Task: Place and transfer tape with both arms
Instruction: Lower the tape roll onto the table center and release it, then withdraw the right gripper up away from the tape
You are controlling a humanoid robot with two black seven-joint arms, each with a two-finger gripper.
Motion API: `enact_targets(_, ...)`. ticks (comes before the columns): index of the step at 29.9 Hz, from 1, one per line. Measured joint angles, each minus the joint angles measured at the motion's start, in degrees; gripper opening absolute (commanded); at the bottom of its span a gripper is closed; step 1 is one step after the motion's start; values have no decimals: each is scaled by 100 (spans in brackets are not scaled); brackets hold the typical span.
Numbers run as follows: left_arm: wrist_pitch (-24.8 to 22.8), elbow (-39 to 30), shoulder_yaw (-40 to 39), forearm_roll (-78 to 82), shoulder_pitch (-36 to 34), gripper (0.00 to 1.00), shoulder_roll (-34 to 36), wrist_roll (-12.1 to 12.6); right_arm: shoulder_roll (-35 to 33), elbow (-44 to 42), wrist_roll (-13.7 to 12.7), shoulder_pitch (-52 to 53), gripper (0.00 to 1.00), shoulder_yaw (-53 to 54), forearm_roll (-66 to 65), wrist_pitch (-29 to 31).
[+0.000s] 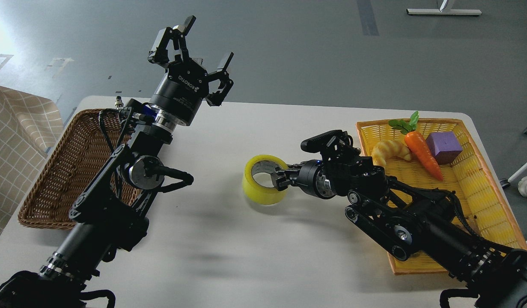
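1. Tape (264,179) sits at the middle of the surface (229,256), between my two arms; my right hand (278,178) is at its right rim, a finger reaching into the core, though I cannot tell whether the grip is closed.
2. My left hand (194,64) is raised at far left, fingers spread, holding nothing.
3. I judge this the right-side pickup; next comes lifting the roll left for my waiting hand.
4. Brown basket (58,171) on the left: no contents visible, partly hidden by my arm.
5. Yellow basket (481,188) on the right: croissant (389,150), carrot (424,153), purple block (444,146).
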Motion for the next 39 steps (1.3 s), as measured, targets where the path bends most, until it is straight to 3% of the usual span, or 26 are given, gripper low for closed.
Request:
enact_targets(2, -10, 0, 0, 0, 0, 98, 1, 0, 1, 0, 0, 0, 24, 15, 0, 0)
enact_targets(4, -14, 0, 0, -1, 0, 98, 1, 0, 0, -1, 0, -1, 37, 28, 0, 0)
enact_targets(8, -16, 0, 0, -1, 0, 98, 27, 0, 0, -3, -4, -9, 75, 60, 7, -25)
enact_targets(9, -16, 0, -1, -1, 0, 98, 35, 0, 1, -10, -6, -13, 89, 75, 13, -105)
enact_targets(12, -16, 1, -2, -1, 0, 98, 70, 0, 1, -114, -3, -34, 89, 178, 75, -697)
enact_targets(17, -17, 1, -17, -1, 0, 98, 156, 0, -2, -675, 30, -40, 90, 330, 113, -2250)
enact_targets(20, -17, 1, -19, -2, 0, 98, 175, 1, -1, -783, 62, -4, 94, 629, 236, -2639)
enact_targets(25, 31, 1, -16, -10, -1, 98, 212, 9, -2, -664, 71, 277, 100, 1024, 879, -2746)
enact_targets(33, 76, 26, -4, -10, -29, 98, 251, 67, -34, 286, 101, 588, 100, 1602, 2344, -2654)
enact_targets(39, 9, 27, 36, -3, -150, 98, 318, 74, -934, 915, 582, 572, 100, 1921, 3856, -2379)
